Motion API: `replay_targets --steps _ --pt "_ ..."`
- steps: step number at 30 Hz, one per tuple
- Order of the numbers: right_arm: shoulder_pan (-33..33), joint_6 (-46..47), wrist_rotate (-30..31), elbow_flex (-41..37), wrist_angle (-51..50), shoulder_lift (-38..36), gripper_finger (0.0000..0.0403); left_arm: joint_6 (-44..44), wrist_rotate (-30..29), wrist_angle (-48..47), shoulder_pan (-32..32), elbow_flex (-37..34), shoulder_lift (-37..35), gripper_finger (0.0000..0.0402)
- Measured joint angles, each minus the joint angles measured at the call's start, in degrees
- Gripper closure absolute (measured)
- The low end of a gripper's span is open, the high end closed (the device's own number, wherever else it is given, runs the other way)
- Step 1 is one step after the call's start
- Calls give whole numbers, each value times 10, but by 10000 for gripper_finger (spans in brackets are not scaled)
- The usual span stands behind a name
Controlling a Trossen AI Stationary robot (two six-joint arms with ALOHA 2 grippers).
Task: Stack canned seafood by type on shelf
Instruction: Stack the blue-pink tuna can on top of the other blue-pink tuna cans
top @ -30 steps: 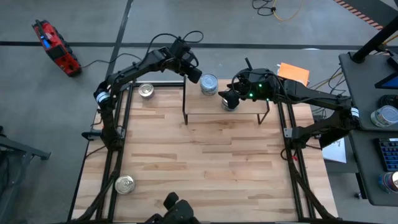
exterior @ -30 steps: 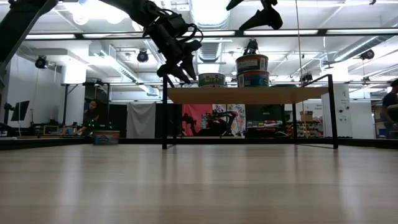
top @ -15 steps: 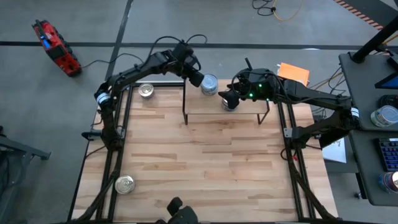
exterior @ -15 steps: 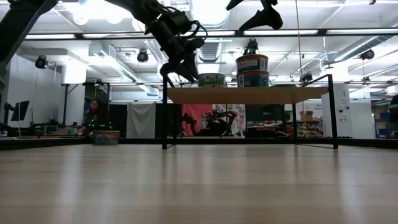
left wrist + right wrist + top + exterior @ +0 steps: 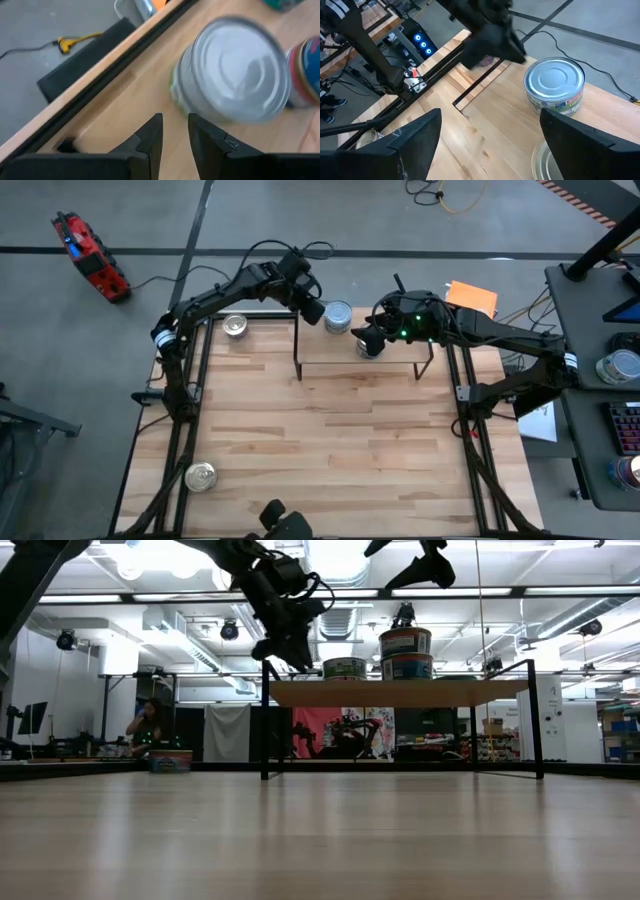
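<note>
Sitting on the shelf (image 5: 390, 352), a silver-topped, green-labelled tin (image 5: 338, 316) faces the left end effector (image 5: 317, 309), fingers nearly together

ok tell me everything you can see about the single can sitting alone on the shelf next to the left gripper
The single can is a short round metal tin with a plain silvery ringed lid and a green-and-white label around its side. It stands upright on the light wood shelf near its left end, apart from the two-can stack. The left gripper, fingers nearly together, is right beside it; contact cannot be told.
</note>
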Motion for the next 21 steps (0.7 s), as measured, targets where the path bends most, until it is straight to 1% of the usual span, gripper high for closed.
replay_targets --steps 3,5,6,7,9,10,11,12,13,15,16,17,18,21 --pt "0 0 0 0 -15 0 75 24 -1 -69 7 32 -2 324" --pt "0 2 0 0 -28 0 78 49 -24 -124 10 62 -3 324" --pt "0 5 0 0 -32 0 80 68 -58 -156 10 79 -3 324" --pt "0 9 0 0 -33 0 83 95 -111 -191 10 95 -3 324" --pt "0 17 0 0 -32 0 88 149 -251 -260 11 117 -4 324" --pt "0 19 0 0 -32 0 90 168 -297 -279 18 124 -4 324" --pt "0 20 0 0 -32 0 93 179 -305 -292 32 130 -5 325" --pt "0 20 0 0 -32 0 95 182 -275 -303 50 131 -5 328" --pt "0 20 0 0 -32 0 97 183 -217 -313 70 130 -5 332" --pt "0 20 0 0 -32 0 102 185 -84 -315 110 113 -5 348" --pt "0 20 0 0 -32 0 103 186 -43 -315 127 99 -5 357" --pt "0 20 0 0 -32 0 105 183 -31 -313 140 83 -4 367" --pt "0 20 0 0 -32 0 106 173 -42 -313 153 66 -4 377" --pt "0 18 0 0 -32 0 110 131 -109 -319 184 12 -4 397"
